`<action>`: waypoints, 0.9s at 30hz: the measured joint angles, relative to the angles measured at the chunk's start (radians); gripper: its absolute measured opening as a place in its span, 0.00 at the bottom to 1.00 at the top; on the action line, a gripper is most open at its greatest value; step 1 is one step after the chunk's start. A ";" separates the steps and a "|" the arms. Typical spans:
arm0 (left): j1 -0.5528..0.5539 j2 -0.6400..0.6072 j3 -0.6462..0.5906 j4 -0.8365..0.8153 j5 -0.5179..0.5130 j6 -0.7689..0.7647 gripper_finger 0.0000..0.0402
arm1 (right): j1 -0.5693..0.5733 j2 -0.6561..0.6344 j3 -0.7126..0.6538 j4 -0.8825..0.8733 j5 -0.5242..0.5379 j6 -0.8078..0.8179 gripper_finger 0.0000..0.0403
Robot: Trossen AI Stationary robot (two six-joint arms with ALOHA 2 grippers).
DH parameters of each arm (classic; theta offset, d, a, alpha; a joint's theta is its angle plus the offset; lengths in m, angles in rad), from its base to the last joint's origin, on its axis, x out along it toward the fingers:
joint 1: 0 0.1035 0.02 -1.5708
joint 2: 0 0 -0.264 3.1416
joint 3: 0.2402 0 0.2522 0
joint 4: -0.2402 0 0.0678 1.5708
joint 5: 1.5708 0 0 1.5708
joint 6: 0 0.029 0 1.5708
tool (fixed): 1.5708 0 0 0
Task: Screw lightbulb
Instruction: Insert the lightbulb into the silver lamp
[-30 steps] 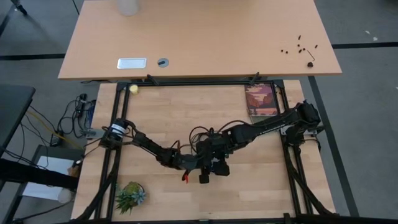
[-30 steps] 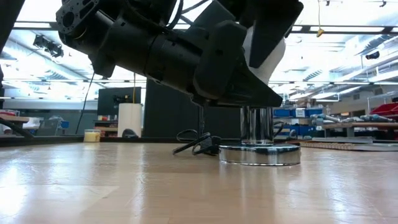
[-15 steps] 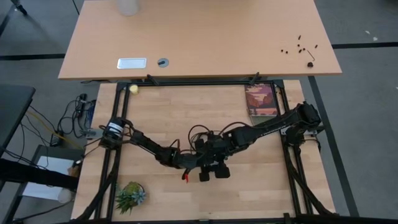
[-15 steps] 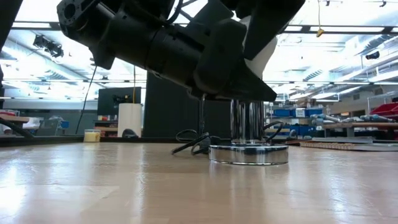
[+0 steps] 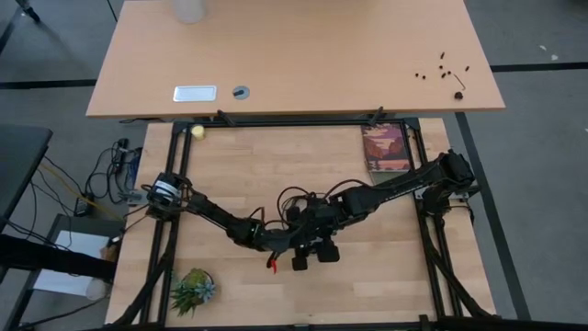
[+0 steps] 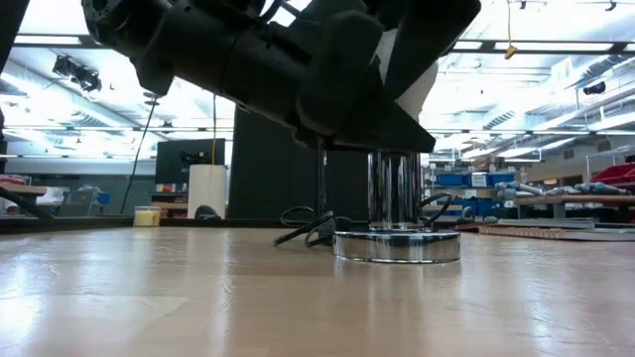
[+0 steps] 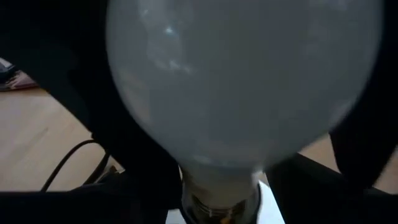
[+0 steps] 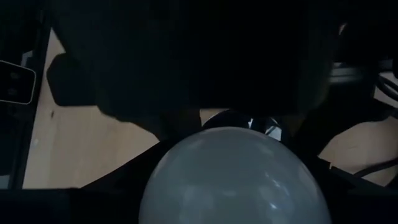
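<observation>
The lightbulb (image 7: pixel 242 81), white and round, stands upright with its screw base (image 7: pixel 217 202) at the mouth of the chrome socket (image 6: pixel 394 193). The socket's round base (image 6: pixel 397 246) rests flat on the table near the middle front, and its black cord (image 6: pixel 308 230) trails behind. My right gripper (image 5: pixel 317 237) comes down from the right and is shut on the bulb (image 8: pixel 233 180). My left gripper (image 5: pixel 297 245) reaches in almost level from the left and is shut at the socket's top. In the low view only a sliver of the bulb (image 6: pixel 415 84) shows behind the arms. My left gripper holds the socket at the upper end of its chrome cylinder (image 6: pixel 394 164), coming almost level from the table's left. Its own dark body hides the fingertips. The socket stands upright with its base on the table. My right gripper pinches the bulb's white globe (image 8: pixel 186 171) between its two fingers, one on each side. The fingers slant down from above and from the table's right. The bulb stands upright, its screw base down in the socket's mouth.
A book (image 5: pixel 386 147) lies at the far right of the table, a small green plant (image 5: pixel 191 290) at the near left and a small yellow cylinder (image 5: pixel 197 131) at the far left. A wooden desk (image 5: pixel 294 64) stands beyond the far edge.
The socket, with the bulb and both grippers on it, has slid a little toward the table's left and then stayed there. My left arm has risen slightly over it.
</observation>
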 joint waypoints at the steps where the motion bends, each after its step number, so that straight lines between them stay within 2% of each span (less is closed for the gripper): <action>1: -0.003 -0.002 0.000 -0.003 -0.001 -0.001 0.59 | 0.000 0.000 0.000 -0.001 -0.001 0.000 0.69; 14: -0.046 -0.011 0.000 -0.092 -0.080 -0.082 0.60 | 0.000 -0.001 -0.047 0.052 0.012 -0.007 0.69; 21: -0.040 -0.011 0.000 -0.107 -0.076 -0.082 0.60 | 0.000 -0.001 -0.049 0.070 0.028 -0.017 0.69; 27: -0.047 -0.009 -0.002 -0.057 -0.067 -0.072 0.61 | -0.008 -0.001 -0.050 0.069 0.036 -0.018 0.70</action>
